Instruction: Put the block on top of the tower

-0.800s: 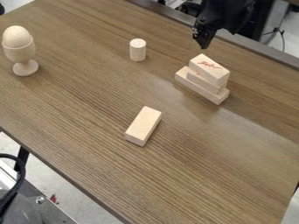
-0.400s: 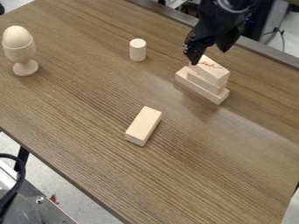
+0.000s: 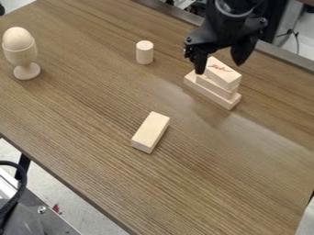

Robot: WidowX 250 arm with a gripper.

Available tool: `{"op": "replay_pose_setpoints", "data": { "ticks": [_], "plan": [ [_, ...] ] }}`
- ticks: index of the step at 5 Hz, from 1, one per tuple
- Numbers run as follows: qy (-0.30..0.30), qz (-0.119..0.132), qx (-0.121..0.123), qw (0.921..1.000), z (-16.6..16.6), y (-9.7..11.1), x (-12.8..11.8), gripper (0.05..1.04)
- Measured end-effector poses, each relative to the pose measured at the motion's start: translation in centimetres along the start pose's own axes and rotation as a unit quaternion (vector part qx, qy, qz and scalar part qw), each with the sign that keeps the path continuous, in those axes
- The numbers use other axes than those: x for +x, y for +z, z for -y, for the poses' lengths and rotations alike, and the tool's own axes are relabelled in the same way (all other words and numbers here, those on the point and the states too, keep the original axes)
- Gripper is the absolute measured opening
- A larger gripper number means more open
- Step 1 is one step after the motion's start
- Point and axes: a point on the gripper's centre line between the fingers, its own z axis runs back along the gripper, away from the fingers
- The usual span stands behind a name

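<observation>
Between one and two o'clock, the gripper (image 3: 219,66) hangs widely spread and empty by the three-block tower (image 3: 215,87); the loose block (image 3: 151,131) lies near centre, towards six o'clock, its lift and placing both undone

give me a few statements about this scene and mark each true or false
1. The gripper is open above the tower. True.
2. The tower is five blocks high. False: it has three blocks.
3. The loose block lies flat on the table. True.
4. The wooden cylinder is tipped on its side. False: it stands upright.
5. The wooden egg sits in its cup. True.
6. The top block of the tower is unmarked. False: it has red marks on its upper face.
</observation>
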Motion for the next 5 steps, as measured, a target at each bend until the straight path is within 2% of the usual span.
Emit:
{"op": "replay_pose_setpoints", "data": {
  "ticks": [1, 2, 3, 4, 5],
  "plan": [
    [-0.016, -0.009, 0.035, 0.9992, -1.4, 1.0, -0.7, 0.999],
    [-0.057, -0.009, 0.133, 0.9894, -3.5, 2.3, -2.4, 0.999],
    [-0.076, 0.004, 0.240, 0.9677, -5.0, 3.1, -3.3, 0.998],
    [-0.098, -0.029, 0.283, 0.9537, -6.3, 3.2, -4.5, 0.999],
    [-0.109, -0.143, 0.251, 0.9512, -8.7, 1.8, -5.2, 0.999]
  ]
}}
